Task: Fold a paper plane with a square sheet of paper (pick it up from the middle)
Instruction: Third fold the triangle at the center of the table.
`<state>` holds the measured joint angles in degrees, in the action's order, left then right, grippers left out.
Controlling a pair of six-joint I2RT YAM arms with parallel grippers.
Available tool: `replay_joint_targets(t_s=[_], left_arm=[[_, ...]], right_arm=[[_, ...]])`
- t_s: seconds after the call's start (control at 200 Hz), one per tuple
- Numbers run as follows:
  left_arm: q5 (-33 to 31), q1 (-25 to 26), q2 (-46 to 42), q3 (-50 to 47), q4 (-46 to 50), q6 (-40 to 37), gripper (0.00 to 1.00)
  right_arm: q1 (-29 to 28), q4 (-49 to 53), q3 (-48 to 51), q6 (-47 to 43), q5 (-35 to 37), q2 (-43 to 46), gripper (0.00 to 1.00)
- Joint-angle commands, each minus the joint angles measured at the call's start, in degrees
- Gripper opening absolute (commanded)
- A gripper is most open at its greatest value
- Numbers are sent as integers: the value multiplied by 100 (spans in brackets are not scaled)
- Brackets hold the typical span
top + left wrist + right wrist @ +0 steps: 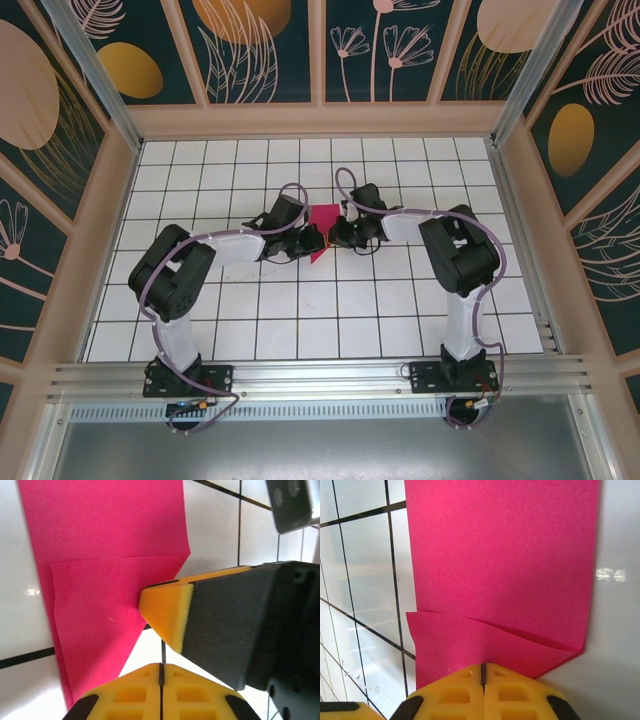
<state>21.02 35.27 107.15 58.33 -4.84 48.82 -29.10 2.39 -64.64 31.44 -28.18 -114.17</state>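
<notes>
The square sheet of paper (324, 217), magenta-pink, lies partly folded on the white grid table between the two grippers. In the right wrist view the sheet (505, 555) has a flap (470, 640) folded over its near end. My right gripper (483, 670) is shut, its tips resting on that flap. In the left wrist view the sheet (110, 555) lies flat, and a yellow fingertip (167, 612) of the right gripper touches its folded edge. My left gripper (161, 672) is shut on nothing, just off the paper's slanted edge. The paper plane is not yet made.
The grippers meet mid-table, left (308, 242) and right (338, 236), close together. Wooden-framed walls (110, 180) enclose the table on three sides. An aluminium rail (320, 375) runs along the near edge by the arm bases.
</notes>
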Motion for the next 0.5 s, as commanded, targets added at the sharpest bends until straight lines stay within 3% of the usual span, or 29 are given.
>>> replay_joint_targets(t_s=[0.0,0.49], left_arm=[[109,-36,273,195,67,-212,8],[-94,-35,478,-99,623,-916,7]], right_arm=[[1,332,59,50,296,-330,0],[1,512,48,-15,357,-419,0]])
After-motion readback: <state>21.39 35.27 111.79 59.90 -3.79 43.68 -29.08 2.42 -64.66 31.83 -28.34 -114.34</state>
